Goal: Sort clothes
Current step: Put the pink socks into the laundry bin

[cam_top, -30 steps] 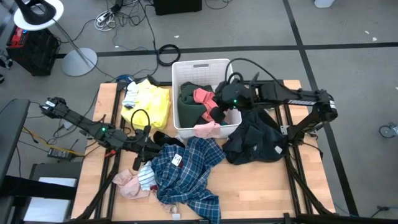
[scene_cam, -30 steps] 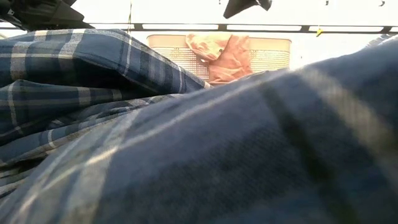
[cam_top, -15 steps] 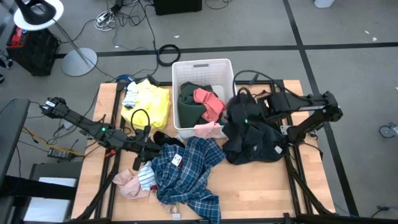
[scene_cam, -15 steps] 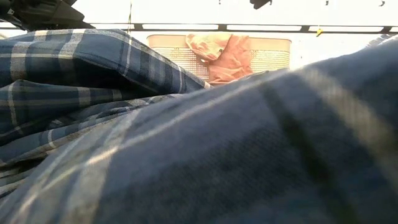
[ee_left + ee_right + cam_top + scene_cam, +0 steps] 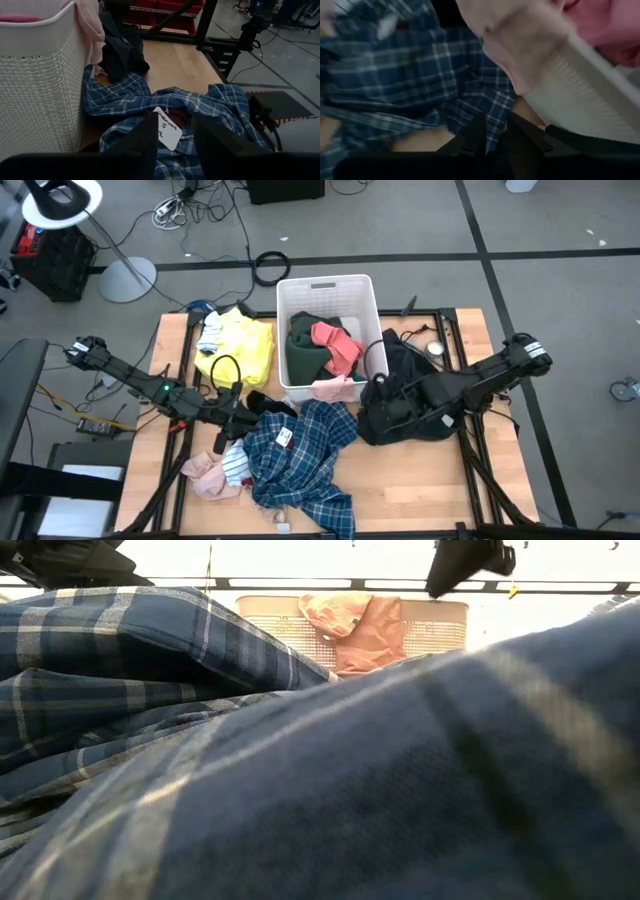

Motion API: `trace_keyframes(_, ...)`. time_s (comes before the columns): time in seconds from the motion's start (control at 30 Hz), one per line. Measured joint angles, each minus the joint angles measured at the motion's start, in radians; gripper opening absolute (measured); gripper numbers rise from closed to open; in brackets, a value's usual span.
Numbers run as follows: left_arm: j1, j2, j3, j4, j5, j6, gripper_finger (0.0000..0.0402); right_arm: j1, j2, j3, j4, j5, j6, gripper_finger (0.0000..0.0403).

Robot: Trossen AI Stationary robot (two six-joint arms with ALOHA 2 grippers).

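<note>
The right gripper [image 5: 378, 392] hangs over the black clothes [image 5: 410, 408] beside the white basket [image 5: 327, 288], fingers a little apart, holding nothing. The left gripper [image 5: 235, 423] waits by the blue plaid shirt [image 5: 300, 455], fingers apart and empty. Bare wood shows along the table [image 5: 420, 490] front edge.
</note>
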State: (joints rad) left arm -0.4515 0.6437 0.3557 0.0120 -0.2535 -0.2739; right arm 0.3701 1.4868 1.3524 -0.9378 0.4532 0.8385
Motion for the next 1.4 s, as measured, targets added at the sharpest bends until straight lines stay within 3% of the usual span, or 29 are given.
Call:
trace_keyframes(0.2,0.0,0.0,0.0,0.0,0.0,-0.014,0.0124,0.002,0.0,-0.175,0.147,0.069,-0.01,0.0008)
trace_keyframes(0.47,0.0,0.0,0.0,-0.001,0.0,-0.014,0.0124,0.002,0.002,-0.347,0.425,0.198,-0.144,0.0003)
trace_keyframes(0.7,0.0,0.0,0.0,-0.001,0.0,-0.015,0.0124,0.002,0.002,-0.388,0.662,0.238,-0.342,0.0001)
trace_keyframes(0.97,0.0,0.0,0.0,-0.003,0.0,-0.019,0.0124,0.056,0.002,-0.387,0.632,0.234,-0.42,0.0001)
trace_keyframes(1.27,0.0,0.0,0.0,-0.003,0.0,-0.019,0.0124,0.209,0.001,-0.277,0.588,0.386,-0.631,0.0)
trace_keyframes(1.4,0.0,0.0,0.0,-0.002,0.0,-0.019,0.0124,0.21,0.0,-0.264,0.566,0.404,-0.661,0.0)
